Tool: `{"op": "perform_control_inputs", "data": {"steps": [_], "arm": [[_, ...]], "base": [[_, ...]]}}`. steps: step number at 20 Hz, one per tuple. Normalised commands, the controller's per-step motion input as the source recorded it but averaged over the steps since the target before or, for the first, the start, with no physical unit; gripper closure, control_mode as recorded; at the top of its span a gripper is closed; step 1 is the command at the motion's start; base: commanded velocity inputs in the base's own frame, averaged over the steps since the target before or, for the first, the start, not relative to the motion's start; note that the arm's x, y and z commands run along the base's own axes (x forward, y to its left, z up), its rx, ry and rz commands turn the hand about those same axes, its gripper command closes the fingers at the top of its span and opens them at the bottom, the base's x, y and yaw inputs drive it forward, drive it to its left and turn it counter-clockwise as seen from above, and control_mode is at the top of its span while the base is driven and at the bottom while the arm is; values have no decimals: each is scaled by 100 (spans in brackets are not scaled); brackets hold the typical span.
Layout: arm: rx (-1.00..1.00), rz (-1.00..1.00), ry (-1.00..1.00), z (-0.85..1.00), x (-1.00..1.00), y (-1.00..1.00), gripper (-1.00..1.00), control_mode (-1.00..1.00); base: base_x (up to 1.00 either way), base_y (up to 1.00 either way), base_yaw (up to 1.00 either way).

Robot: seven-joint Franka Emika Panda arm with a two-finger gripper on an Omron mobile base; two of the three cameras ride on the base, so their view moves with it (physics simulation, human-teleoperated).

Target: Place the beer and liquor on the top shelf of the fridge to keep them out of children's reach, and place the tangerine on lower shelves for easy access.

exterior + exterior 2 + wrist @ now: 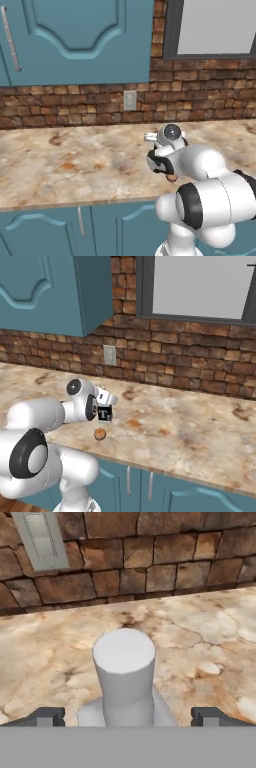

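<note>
The liquor bottle (pixel 124 662) stood upright on the counter (pixel 60 160) around the middle of its depth, its pale cap rising between the two dark fingertips (pixel 42 716) in the hand view. The gripper (pixel 127 717) was held low and level with the bottle's neck, its jaws spread as wide as they go on either side of the cap and touching nothing; nothing was gripped. That stance was judged to be an approach for a side grasp on the neck or shoulders, the bottle being taken first because it goes highest in the fridge. In the right base view the black label (pixel 104 414) was seen just under the hand, and the tangerine (pixel 100 433) lay on the counter just beside the bottle, toward the front edge. A wall socket (pixel 109 355) was set in the brick wall (pixel 200 95) behind.
</note>
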Motion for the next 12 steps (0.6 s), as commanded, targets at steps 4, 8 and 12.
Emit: {"op": "perform_control_inputs", "data": {"steps": [4,8,12], "arm": [[0,0,-7,-4,14,-1,-100,-100],[0,0,-6,-13,16,-4,-100,-100],[0,0,-4,-16,17,-6,-100,-100]], "base": [[0,0,0],[0,0,0],[0,0,0]]}}
